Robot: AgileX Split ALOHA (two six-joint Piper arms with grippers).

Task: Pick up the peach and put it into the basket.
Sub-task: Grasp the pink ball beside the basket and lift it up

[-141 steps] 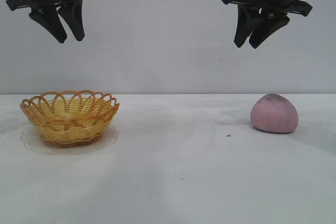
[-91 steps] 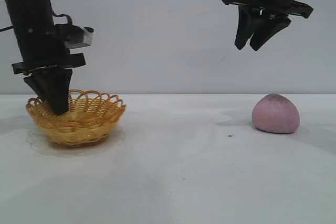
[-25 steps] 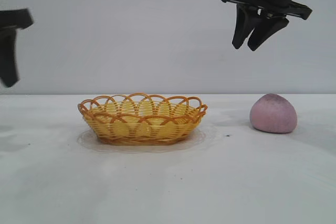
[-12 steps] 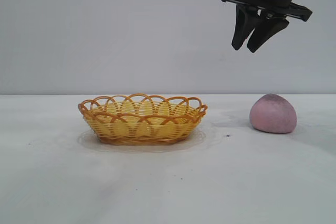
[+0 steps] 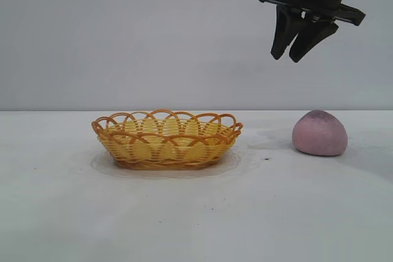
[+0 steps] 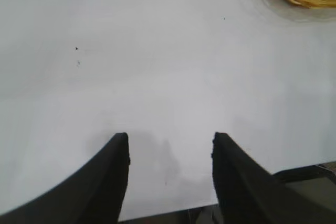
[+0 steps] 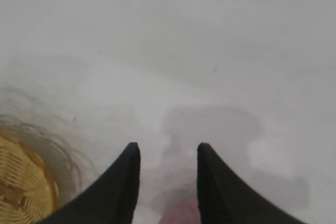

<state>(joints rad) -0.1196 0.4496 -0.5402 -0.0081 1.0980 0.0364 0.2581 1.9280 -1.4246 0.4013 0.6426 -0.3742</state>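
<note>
A smooth white table point(image 5: 196, 213) fills the lower frame. At centre sits the oval wicker basket point(image 5: 167, 140), yellow weave, looped orange rim. The matte, rounded pink peach point(image 5: 320, 134) rests at right. Upper right, the right gripper point(image 5: 295, 53) hangs narrowly parted, empty; the left gripper point(image 6: 170, 145) gapes moderately, empty.

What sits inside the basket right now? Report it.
Nothing shows inside the basket: through the open loops of its rim only yellow weave appears. Its floor is hidden behind the near wall. The peach lies on the table, apart from it.
</note>
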